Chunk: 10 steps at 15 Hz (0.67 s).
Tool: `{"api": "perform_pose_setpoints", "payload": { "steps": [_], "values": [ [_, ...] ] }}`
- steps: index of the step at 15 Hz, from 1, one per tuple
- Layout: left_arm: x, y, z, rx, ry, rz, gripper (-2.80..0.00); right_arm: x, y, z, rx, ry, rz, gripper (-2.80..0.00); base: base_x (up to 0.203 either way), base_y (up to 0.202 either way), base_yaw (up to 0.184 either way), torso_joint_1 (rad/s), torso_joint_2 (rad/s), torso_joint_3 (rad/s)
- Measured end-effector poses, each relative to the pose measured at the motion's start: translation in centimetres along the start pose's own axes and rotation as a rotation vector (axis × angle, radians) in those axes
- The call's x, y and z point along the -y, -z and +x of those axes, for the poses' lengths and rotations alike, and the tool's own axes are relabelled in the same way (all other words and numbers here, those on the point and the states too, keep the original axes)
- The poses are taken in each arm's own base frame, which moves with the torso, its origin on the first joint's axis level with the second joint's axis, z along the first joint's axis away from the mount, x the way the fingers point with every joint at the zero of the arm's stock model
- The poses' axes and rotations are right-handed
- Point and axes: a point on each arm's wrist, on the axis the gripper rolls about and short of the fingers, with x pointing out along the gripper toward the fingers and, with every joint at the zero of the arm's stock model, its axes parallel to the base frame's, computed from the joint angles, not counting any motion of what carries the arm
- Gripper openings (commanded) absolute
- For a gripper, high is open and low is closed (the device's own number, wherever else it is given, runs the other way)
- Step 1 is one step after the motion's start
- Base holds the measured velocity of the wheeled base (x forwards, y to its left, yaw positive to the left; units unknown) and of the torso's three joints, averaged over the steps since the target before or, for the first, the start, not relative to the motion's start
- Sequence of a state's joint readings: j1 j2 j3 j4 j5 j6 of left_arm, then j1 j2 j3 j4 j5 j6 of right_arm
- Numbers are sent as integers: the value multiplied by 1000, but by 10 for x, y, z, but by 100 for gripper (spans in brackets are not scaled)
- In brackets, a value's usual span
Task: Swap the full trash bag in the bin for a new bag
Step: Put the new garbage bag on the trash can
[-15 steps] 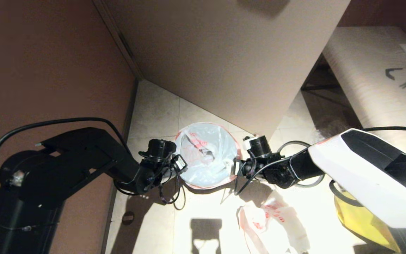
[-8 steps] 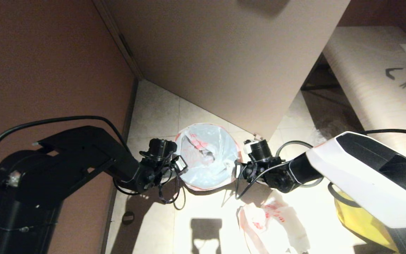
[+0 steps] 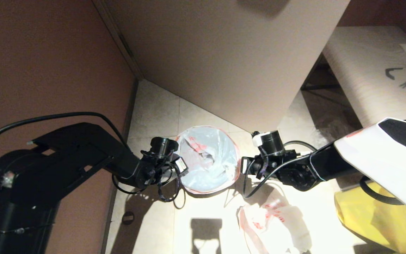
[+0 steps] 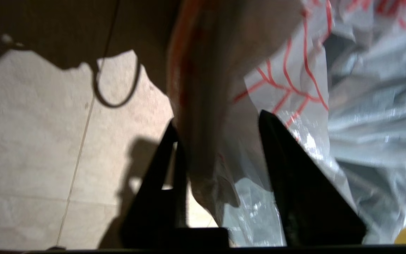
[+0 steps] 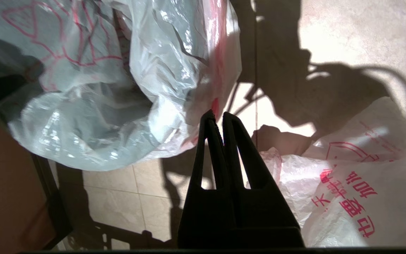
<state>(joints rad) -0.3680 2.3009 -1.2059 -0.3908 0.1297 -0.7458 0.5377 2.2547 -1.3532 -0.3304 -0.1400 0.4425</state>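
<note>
Now you are working both grippers at the thin translucent white plastic bag with red print [image 3: 206, 160] draped over the round bin: left gripper [image 4: 220, 141], jaws parted, straddling its folded edge; right gripper [image 5: 217, 118], pinched shut, beside the opposite edge. Lining looks nearly done; another crumpled white printed bag [image 3: 275, 222] is lying on the floor nearby.

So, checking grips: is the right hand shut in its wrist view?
Yes, the right hand has its fingers pressed together beside the bag's rim.
</note>
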Motion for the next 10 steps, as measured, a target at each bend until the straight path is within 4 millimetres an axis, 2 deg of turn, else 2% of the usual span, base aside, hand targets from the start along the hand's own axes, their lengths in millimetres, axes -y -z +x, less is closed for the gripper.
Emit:
{"api": "perform_pose_setpoints", "payload": {
  "steps": [3, 6, 8, 9, 10],
  "values": [
    [-4, 13, -15, -46, -14, 35, 0, -7, -9, -11, 37, -2, -2, -280, 0, 0, 0, 0, 0, 0],
    [-2, 18, -51, -67, -9, 67, 0, -6, -8, -26, 45, 29, -12, -280, 0, 0, 0, 0, 0, 0],
    [-5, 36, -79, -129, -55, 117, 0, 0, -2, -33, 40, 79, -42, -280, 0, 0, 0, 0, 0, 0],
    [-4, 43, -90, -144, -80, 146, -280, 2, -1, -36, 48, 96, -49, -280, 0, 0, 0, 0, 0, 0],
    [0, 44, -97, -131, -78, 165, -280, 5, -2, -38, 62, 101, -46, -280, 0, 0, 0, 0, 0, 0]
  ]
}}
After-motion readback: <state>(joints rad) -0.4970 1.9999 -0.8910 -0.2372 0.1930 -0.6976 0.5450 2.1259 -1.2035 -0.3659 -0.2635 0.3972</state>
